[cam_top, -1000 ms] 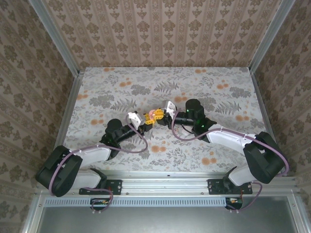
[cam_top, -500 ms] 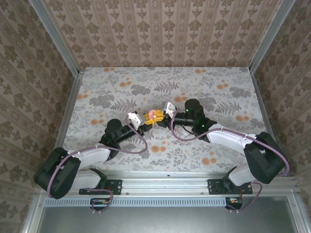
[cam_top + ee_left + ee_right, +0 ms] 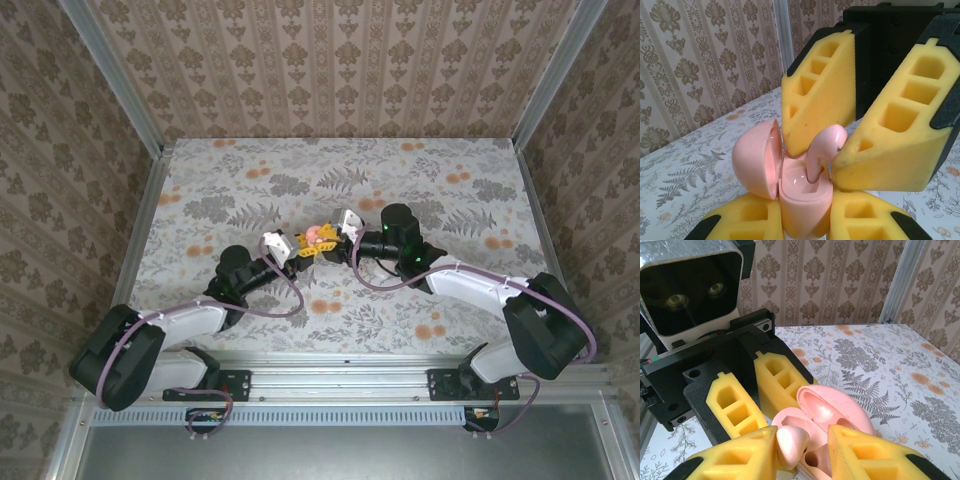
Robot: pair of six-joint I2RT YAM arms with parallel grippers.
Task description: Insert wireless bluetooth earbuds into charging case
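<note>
Almost nothing has shifted over the last second. The two grippers remain nose to nose at the middle of the floral table (image 3: 450, 180), and the left arm's shoulder sits a hair further left.

The left gripper (image 3: 805, 220) has its yellow foam fingers closed on the lower body of the charging case (image 3: 805, 192) and holds it upright off the table. The bottom of the case is cut off by the frame edge in the left wrist view. The case is pink, and its lid (image 3: 756, 159) is swung open to the left.

An earbud (image 3: 824, 146), also pink, stands with its stem down in the case's open well, while its rounded head is between the right gripper's (image 3: 801, 440) foam fingers, which are partly open around it. How deep the stem has gone is hidden by the case rim.

From above, case and earbud merge into one small pink blob between the fingers — nothing finer can be made out there. Whether a second earbud already sits inside cannot be told.
</note>
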